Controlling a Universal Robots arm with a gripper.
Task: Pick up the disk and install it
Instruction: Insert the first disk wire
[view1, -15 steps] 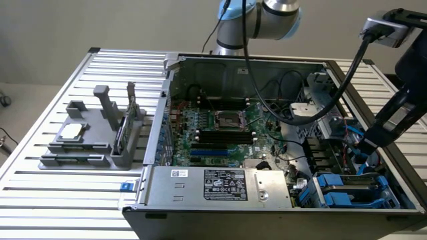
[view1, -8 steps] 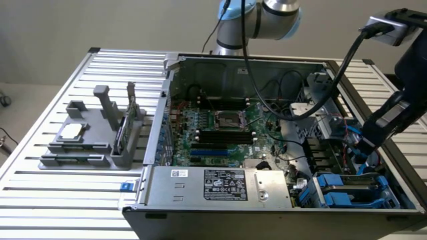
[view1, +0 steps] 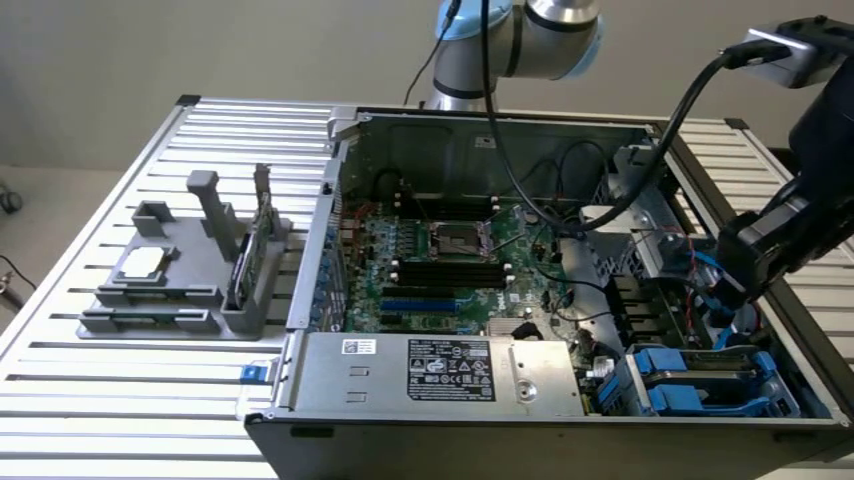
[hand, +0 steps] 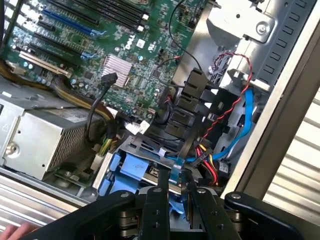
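A slatted metal table (view1: 134, 420) is occupied by an open computer case (view1: 316, 240). Inside it, a green motherboard (view1: 441, 265) is seen at centre and a grey power-supply box (view1: 441, 372) at six o'clock. At nine o'clock of the case a grey fixture (view1: 174, 300) is placed. The gripper (hand: 175, 176) is held at three o'clock, its fingers (hand: 163, 187) drawn nearly together with something pinched. The disk (view1: 687, 385), blue-railed, is lodged in the bay at four o'clock, just beneath the gripper. A processor chip (view1: 142, 263) is laid on the fixture.
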